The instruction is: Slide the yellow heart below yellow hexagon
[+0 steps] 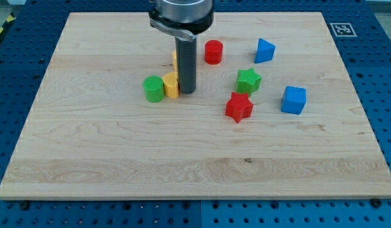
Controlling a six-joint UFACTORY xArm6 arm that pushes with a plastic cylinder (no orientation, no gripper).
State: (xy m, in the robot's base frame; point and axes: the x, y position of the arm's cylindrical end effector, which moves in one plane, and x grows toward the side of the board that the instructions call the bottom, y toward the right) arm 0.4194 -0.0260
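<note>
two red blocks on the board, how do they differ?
Shape: the red cylinder is round with a flat top; the red star is pointed.
Place: the cylinder sits nearer the view's top, just right of my rod; the star sits lower and further right, below the green star.
Distance from my tip: the cylinder lies above it, the star to its right; neither touches it.
Shared: both are red and rest flat on the board.

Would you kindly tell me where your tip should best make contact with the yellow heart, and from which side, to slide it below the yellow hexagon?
No grip is possible; I only push. My tip sits at the yellow heart's right face, beside the green cylinder. The yellow hexagon is mostly hidden behind the rod, above. The heart looks already roughly below it; at most, a light nudge rightward from its left face.
</note>
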